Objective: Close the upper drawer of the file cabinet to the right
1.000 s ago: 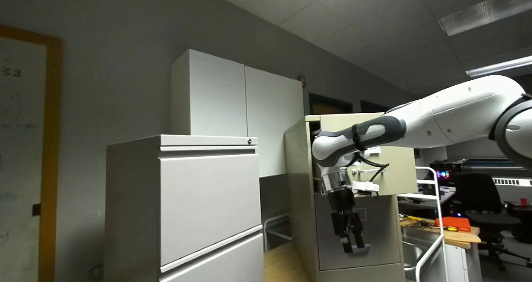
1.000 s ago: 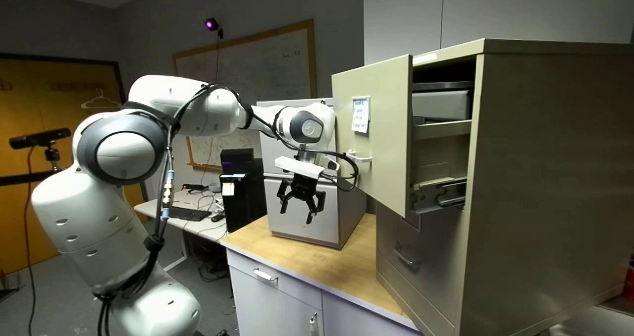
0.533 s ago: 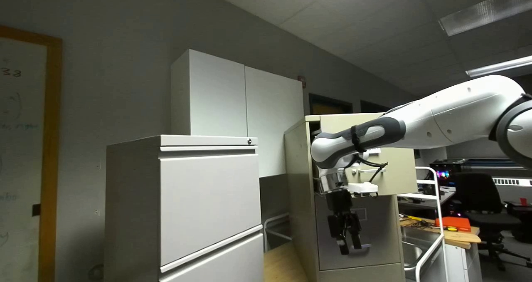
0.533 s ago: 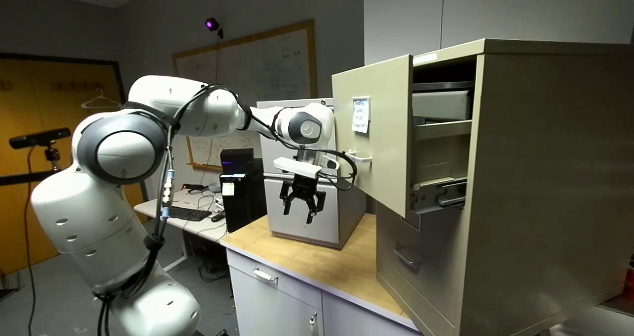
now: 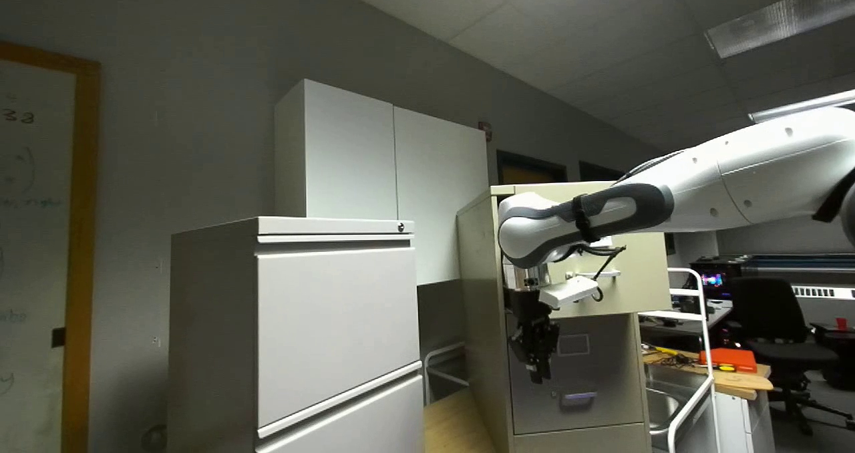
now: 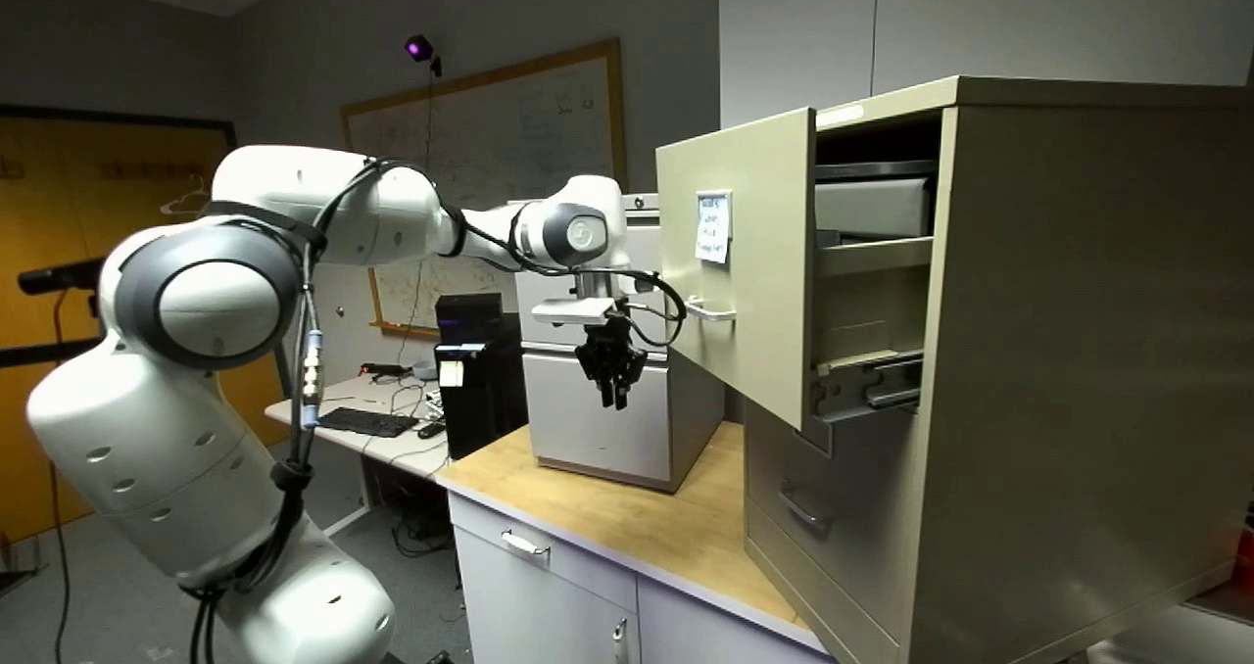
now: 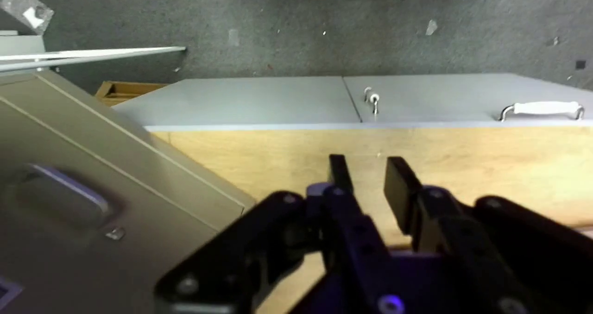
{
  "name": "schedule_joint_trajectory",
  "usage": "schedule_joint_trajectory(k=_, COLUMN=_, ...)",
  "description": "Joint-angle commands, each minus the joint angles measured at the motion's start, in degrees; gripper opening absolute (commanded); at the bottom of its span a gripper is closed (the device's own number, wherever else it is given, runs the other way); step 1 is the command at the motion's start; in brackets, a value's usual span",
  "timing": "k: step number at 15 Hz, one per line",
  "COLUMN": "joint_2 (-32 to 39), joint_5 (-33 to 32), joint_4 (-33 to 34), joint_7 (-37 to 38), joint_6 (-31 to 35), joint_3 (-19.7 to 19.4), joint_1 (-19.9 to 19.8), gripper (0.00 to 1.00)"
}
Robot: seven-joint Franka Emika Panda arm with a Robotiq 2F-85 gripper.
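Since upper drawer (image 6: 769, 262) sits open, pincer (image 7: 369, 172), narrowly parted and empty, should push that drawer square-on, near centre.

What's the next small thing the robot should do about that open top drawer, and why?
Probably raise the gripper a little, lining it up to push the upper drawer shut: that drawer stands pulled out of the file cabinet, and in an exterior view the gripper hangs low, in front of the lower drawer.
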Motion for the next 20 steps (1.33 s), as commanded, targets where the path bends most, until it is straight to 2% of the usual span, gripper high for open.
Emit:
schedule_joint_trajectory(k=1, joint_2=-5.0, joint_5=-5.6, joint_4=-2.6, joint_7=6.3, joint_6=5.8, joint_3=2.5, joint_1=-1.9, gripper=0.00)
schedule_joint_trajectory(k=7, joint_2=-10.8, joint_5=-12.1, joint_4=-4.1, joint_7=14.3, joint_6=15.5, joint_3=2.3, joint_1=-6.6, gripper=0.00)
schedule_joint_trajectory(k=11, joint_2=-14.8, joint_5=-13.6, joint_4=-5.2, joint_7=19.4, joint_6=22.4, joint_3=2.4, joint_1=-10.6, gripper=0.00)
schedule_joint_trajectory(k=20, joint_2=-22.6, joint_5=-15.6, joint_4=-10.7, joint_7=26.4, joint_6=37.5, joint_3=6.2, joint_1=-16.8, gripper=0.00)
